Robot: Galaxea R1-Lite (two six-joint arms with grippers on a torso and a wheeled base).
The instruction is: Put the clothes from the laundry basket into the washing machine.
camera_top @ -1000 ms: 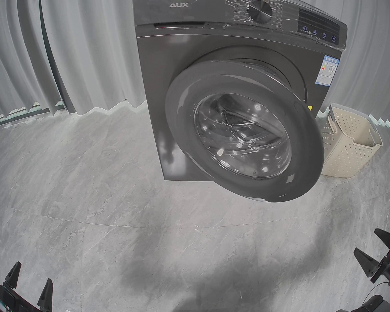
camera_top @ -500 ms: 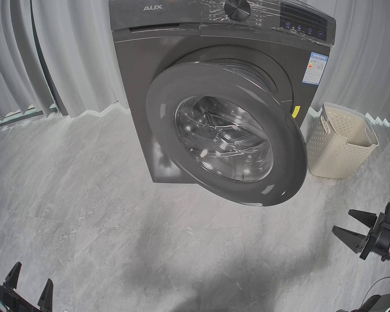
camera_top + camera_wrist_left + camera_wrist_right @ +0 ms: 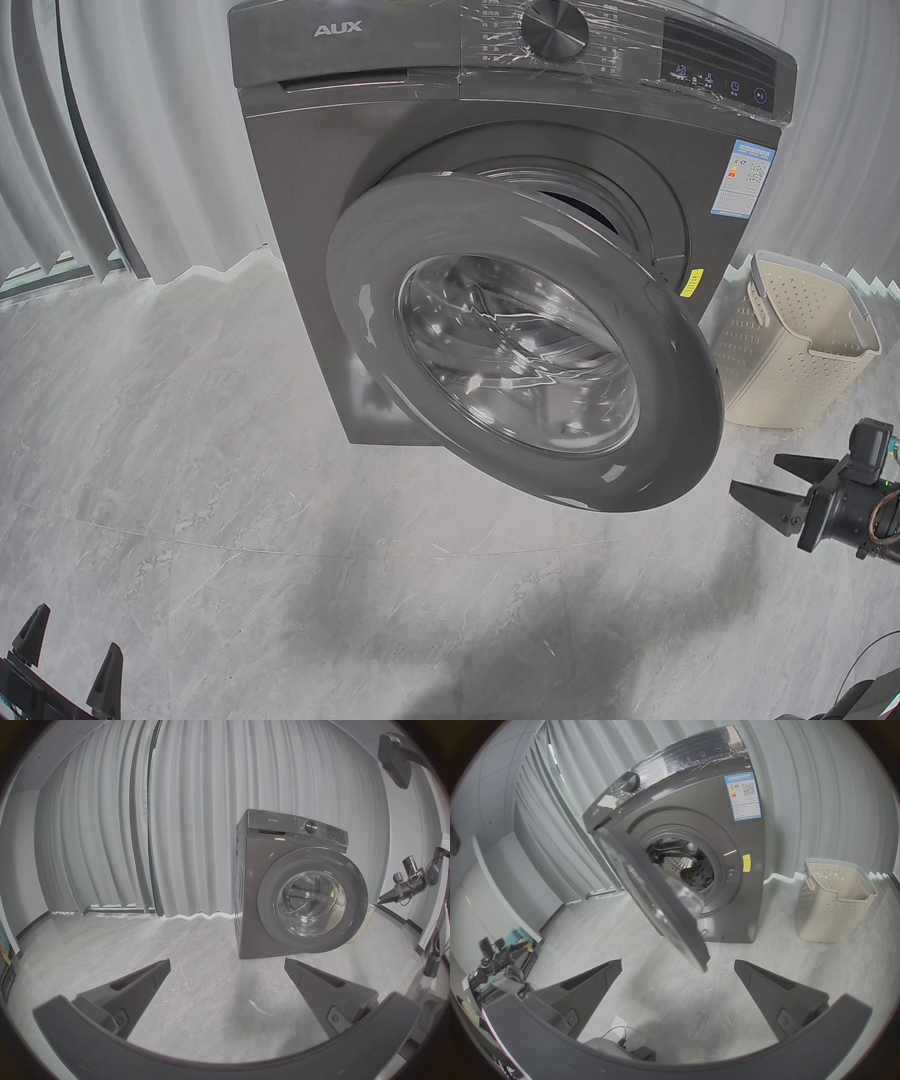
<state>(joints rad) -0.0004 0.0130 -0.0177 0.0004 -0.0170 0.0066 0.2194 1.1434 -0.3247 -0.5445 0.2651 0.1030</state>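
Clothes (image 3: 696, 872), a dark heap, lie inside the drum of the washing machine (image 3: 506, 234), ahead of the right gripper (image 3: 756, 473) and behind the open door (image 3: 525, 347). The right gripper's fingers are spread apart with nothing between them, and its tips point toward the door's rim, near it but not touching. The laundry basket (image 3: 778, 366) stands beyond this gripper, just beside the machine. The left gripper (image 3: 78, 628), also spread and holding nothing, hangs low over the grey floor (image 3: 234, 487), with the machine well ahead of it
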